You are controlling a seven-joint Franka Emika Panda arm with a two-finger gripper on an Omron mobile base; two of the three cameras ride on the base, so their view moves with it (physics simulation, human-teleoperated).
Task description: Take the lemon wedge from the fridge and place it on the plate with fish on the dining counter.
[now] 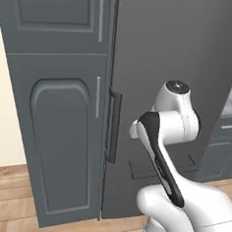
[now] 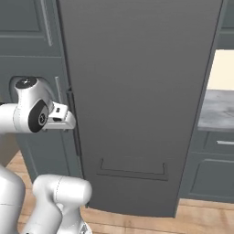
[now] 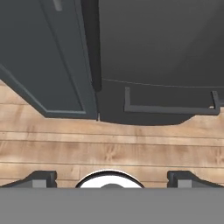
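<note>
Fridge (image 1: pixel 176 68) door shut, gripper (image 3: pixel 112 177) wide open in front of it.

You have the hand level with the dark bar handle (image 1: pixel 114 126) at the door's left edge, probably because the door must swing open before anything else. The fingers (image 3: pixel 39 178) stand fully spread and hold nothing, pointing down toward the wood floor (image 3: pixel 109 151). The lemon wedge is presumably inside, behind the door, well apart from the fingertips.

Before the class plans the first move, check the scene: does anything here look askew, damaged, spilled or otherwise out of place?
Nothing stands out. The fridge door is shut flush, its bar handle straight and upright beside the panelled cabinet. The wood floor shows no spill. The end effector hangs open over the floor, holding nothing.
</note>
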